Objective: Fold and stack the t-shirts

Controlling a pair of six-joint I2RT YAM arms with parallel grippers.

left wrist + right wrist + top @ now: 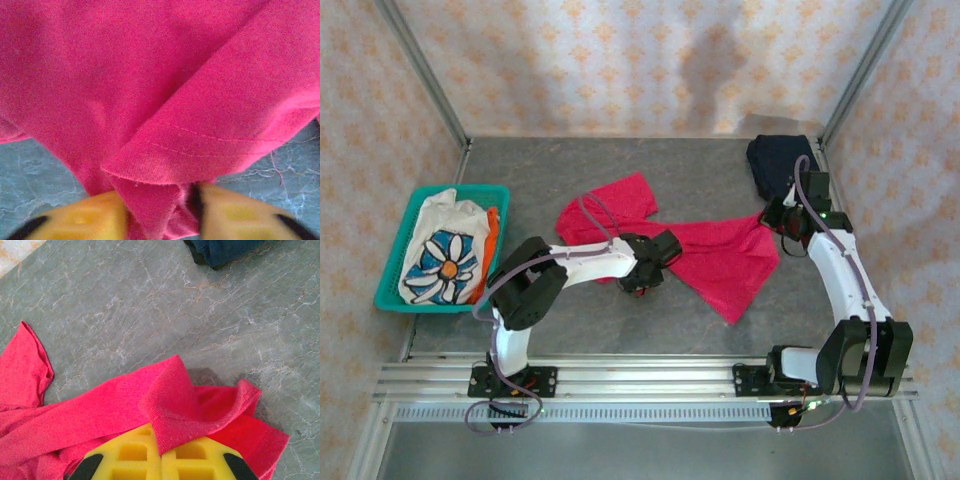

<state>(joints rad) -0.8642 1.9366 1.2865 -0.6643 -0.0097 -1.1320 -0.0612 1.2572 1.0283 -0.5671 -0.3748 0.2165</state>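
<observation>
No text, label, brand name, number or sign can be read on anything in these views. The nearest to a marking is the blue-and-orange flower print on the white t-shirt (446,260) in the teal basket (472,190), and it is a picture with no letters.
</observation>
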